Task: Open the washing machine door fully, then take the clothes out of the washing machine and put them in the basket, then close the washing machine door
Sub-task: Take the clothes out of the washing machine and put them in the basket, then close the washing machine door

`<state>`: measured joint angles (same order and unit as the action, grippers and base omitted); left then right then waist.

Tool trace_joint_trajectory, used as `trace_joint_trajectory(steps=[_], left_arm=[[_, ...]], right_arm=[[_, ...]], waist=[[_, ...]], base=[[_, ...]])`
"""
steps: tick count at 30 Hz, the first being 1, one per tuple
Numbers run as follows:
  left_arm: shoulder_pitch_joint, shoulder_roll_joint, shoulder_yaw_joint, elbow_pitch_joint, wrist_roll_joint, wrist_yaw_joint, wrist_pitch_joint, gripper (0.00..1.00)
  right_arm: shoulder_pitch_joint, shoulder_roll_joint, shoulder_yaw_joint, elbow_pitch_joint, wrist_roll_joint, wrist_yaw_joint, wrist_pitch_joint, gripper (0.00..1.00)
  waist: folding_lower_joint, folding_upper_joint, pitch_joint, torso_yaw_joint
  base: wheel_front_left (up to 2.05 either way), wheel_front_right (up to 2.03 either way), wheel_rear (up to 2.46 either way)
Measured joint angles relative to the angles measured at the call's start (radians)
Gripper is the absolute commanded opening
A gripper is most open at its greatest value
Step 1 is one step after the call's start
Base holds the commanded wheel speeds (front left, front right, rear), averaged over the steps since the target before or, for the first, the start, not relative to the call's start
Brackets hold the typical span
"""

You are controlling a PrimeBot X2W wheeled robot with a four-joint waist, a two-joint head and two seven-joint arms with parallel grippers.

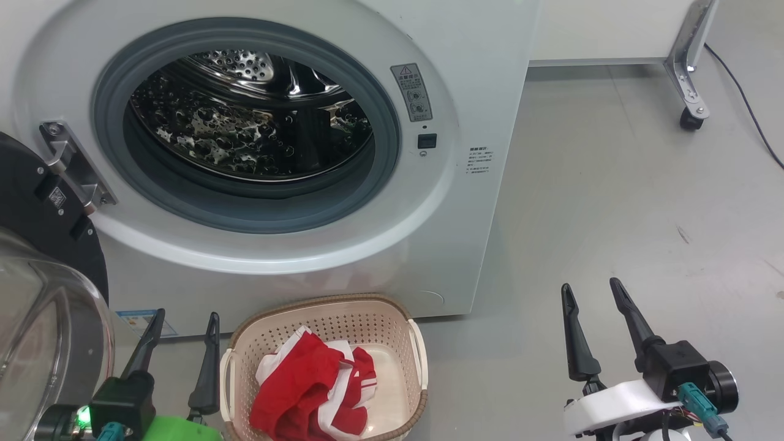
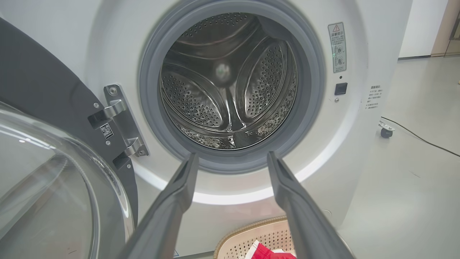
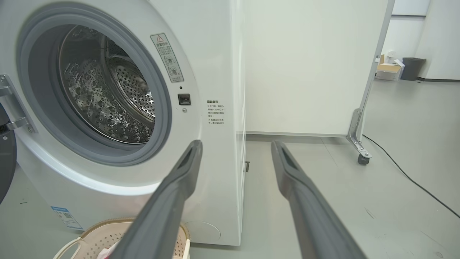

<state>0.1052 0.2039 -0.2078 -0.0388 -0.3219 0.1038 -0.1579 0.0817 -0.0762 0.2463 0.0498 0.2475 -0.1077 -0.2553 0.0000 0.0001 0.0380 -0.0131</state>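
The washing machine door (image 1: 37, 208) hangs open beside the washing machine (image 1: 465, 92) (drum (image 1: 245, 128) showing), the clothes (image 1: 306, 380) in the basket (image 1: 324, 303) before it; left gripper (image 1: 187, 315) and right gripper (image 1: 589, 285) fingers spread apart.

Bright, even light falls from overhead; shadows on the grey floor (image 1: 612, 202) are faint and soft-edged. The steel drum (image 1: 245, 128) glitters with small hard highlights in the head view, and the left wrist view shows a blurred pale glare spot deep inside it. Pale reflected streaks cross the glass of the washing machine door (image 2: 46, 187). Both wrist views bow straight lines near their edges, and the left gripper (image 2: 232, 154) and right gripper (image 3: 236, 142) turn soft toward the bottom edge.
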Motion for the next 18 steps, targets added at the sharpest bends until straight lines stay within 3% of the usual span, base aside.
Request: trace_joint_trajectory(steps=[18], left_arm=[[0.025, -0.002, -0.001, -0.045, 0.017, 0.005, 0.033, 1.00]], right_arm=[[0.006, 0.000, -0.002, -0.001, 0.000, 0.001, 0.000, 1.00]], waist=[[0.0000, 0.0000, -0.003, 0.000]], base=[[-0.06, 0.21, -0.15]])
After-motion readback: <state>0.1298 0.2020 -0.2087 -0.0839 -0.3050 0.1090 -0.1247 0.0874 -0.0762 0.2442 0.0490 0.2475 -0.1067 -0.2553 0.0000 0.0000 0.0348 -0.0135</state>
